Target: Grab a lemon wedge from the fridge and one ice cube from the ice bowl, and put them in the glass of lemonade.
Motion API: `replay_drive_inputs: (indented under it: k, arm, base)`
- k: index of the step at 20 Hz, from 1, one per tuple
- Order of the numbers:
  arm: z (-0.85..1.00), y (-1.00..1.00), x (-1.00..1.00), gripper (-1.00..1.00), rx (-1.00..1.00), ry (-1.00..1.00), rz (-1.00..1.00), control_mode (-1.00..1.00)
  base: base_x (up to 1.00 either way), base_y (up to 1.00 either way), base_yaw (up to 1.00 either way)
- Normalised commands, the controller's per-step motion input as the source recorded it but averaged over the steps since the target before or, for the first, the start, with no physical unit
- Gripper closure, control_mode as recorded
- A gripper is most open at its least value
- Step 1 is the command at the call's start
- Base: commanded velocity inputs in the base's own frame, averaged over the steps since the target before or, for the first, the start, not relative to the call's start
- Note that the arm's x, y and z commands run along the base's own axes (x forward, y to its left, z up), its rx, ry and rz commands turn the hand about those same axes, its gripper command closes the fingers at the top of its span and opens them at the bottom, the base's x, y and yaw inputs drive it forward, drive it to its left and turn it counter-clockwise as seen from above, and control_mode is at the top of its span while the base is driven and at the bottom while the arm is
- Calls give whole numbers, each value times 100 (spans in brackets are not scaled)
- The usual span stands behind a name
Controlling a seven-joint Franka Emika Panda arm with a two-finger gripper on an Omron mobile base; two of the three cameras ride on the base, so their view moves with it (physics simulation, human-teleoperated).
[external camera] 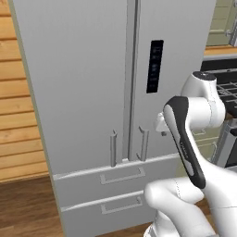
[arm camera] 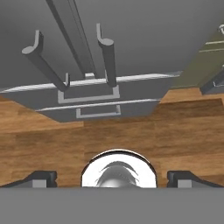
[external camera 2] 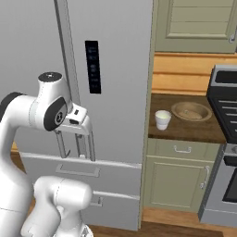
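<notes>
1. Fridge (external camera: 88, 92) stands shut, both bar handles low on the doors.
2. Glass of lemonade (external camera 2: 162, 119) and ice bowl (external camera 2: 191, 111) sit on the counter to the right.
3. Gripper (arm camera: 112, 177) has its fingers spread wide, empty; judged best to centre on the right handle (arm camera: 108, 59) before closing.

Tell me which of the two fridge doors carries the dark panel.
The right-hand door of the fridge: its dark panel sits beside the centre seam; the left door is plain grey.

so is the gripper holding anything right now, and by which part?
Nothing is held. The gripper is open, its fingertips wide apart, short of the closed fridge door handles.
</notes>
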Motion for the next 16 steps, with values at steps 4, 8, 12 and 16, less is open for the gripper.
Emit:
replay_drive_inputs:
  k: [4,8,12,16]
  arm:
    - [0,0,0,-100,0,0,0,100]
    - [35,2,-19,-100,-6,-28,0,-100]
    - [54,-9,-20,-100,-5,-49,0,-100]
    - [-20,-52,35,-100,10,-5,5,-100]
  base:
    - [-1,0,0]
    - [-4,0,0]
    - [0,0,0]
    - [0,0,0]
